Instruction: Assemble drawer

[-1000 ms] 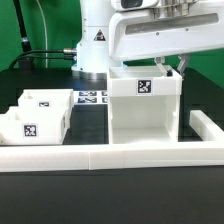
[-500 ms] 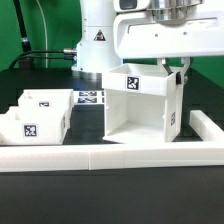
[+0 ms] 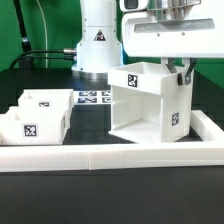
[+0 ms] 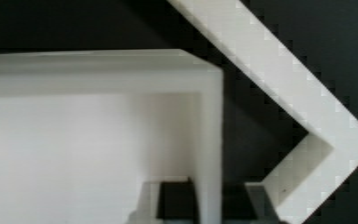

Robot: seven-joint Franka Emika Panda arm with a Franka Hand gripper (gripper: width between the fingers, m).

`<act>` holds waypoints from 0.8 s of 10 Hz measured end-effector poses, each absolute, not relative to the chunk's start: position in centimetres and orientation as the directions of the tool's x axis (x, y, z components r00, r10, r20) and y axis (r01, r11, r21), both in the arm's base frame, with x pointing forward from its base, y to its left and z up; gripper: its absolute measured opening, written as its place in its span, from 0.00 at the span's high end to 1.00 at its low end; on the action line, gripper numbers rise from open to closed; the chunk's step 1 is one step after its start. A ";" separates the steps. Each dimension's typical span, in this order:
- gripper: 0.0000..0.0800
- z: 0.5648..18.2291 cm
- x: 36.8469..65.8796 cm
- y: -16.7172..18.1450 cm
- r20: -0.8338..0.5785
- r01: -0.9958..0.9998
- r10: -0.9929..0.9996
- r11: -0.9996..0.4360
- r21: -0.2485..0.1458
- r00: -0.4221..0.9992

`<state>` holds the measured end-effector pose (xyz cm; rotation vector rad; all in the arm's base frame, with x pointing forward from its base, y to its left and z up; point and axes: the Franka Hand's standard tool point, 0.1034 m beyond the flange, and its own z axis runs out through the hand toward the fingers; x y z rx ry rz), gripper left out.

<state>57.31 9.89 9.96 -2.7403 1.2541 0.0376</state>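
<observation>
The 2-finger gripper (image 3: 180, 72) (image 4: 218, 203) is clamped narrowly on the top edge of 1 side wall of the tall white plastic boxy housing (image 3: 140, 105) (image 4: 87, 130), which carries black-and-white square tags. In the wrist view its 2 dark fingers (image 4: 171, 205) press that thin wall from either side. The housing sits below the gripper, turned corner-on to the long low white border wall (image 3: 100, 158) (image 4: 274, 70). I cannot tell whether its base touches the black table (image 3: 50, 78). 2 small white trays (image 3: 35, 115) stand well apart from the gripper, toward the exterior view's left. The marker board (image 3: 92, 98) lies nearer, on that same side.

Marker board (image 3: 92, 98), low border wall (image 3: 100, 158)
</observation>
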 end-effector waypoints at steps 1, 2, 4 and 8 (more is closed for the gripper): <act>0.95 9.9 57.3 10.0 -0.091 -0.810 -0.806 -0.577 -0.102 0.585; 0.95 9.8 57.1 9.8 -0.115 -0.901 -0.894 -0.425 -0.091 0.433; 0.95 9.8 57.2 10.1 -0.135 -0.981 -0.972 -0.185 -0.063 0.192; 0.95 9.9 57.1 10.6 -0.169 -0.998 -0.984 -0.039 -0.045 0.046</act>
